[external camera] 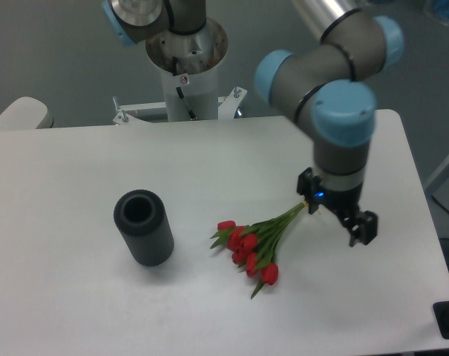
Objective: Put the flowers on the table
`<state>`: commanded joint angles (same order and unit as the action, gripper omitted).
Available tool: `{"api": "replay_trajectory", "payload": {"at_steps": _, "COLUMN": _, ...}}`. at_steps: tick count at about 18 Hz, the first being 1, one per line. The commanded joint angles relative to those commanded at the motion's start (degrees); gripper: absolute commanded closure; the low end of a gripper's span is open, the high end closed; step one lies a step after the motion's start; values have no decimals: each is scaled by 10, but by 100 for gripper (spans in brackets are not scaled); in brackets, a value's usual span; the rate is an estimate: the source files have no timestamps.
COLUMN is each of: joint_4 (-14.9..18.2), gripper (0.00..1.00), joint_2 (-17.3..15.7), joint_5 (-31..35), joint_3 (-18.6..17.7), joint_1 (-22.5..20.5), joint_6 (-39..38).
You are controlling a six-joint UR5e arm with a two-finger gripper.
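From my seat I see the flowers (250,248) lying on the table (76,297), right of centre and toward the near edge. The red heads fan out to the lower left, a few green leaves poking between them, and the green stems run up to the right in a tight bundle toward the gripper (335,216). The bunch looks flat on the white surface rather than lifted.

The stem ends lie well below the gripper, under a small blue light on its body. One black finger (361,226) shows clearly on the right; the other is harder to pick out, but the jaws are open above the stems, not clamped on them.

The arm (343,96) comes down from the upper right, grey with pale blue joint caps. Left of the flowers, well apart from them, a dark ribbed cylinder (144,228) stands upright with its hollow top facing up.
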<state>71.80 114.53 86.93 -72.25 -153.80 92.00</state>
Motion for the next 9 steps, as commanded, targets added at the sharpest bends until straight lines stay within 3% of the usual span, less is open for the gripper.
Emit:
{"api": "replay_trajectory", "payload": {"at_steps": 3, "joint_4": 24, "gripper": 0, "joint_2": -1, "joint_5": -4, "joint_3": 14, "joint_1": -24, "joint_6": 61}}
{"api": "replay_trajectory", "payload": {"at_steps": 9, "joint_4": 24, "gripper": 0, "joint_2": 5, "joint_5": -18, "joint_3": 18, "joint_1": -57, "joint_6": 149}}
